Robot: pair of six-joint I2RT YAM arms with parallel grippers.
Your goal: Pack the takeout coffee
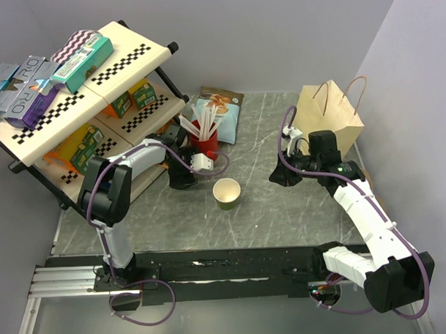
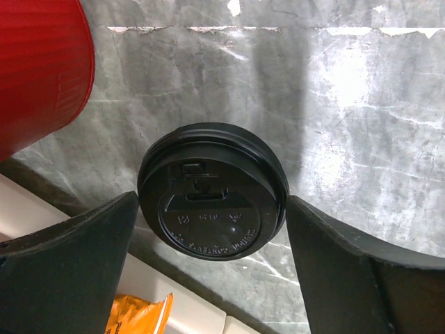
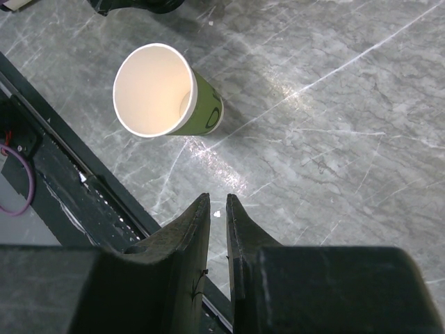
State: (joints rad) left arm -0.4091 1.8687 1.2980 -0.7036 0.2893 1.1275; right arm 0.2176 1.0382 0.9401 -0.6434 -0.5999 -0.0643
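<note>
The right gripper (image 3: 217, 200) hangs at 6 o'clock, its two dark fingers drawn almost together, only a thin slit between them. Toward 10 o'clock, well apart from it, the green paper cup (image 3: 156, 90) stands open-topped on the grey marbled table (image 3: 334, 139), its cream inside showing. A black rail (image 3: 69, 160) crosses at 8 o'clock, with a purple cable (image 3: 21, 188) beside it.

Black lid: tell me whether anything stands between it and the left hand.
Nothing visible does. The black lid lies flat on the table between the left hand's open fingers. The red cup stands off to one side, clear of them.
</note>
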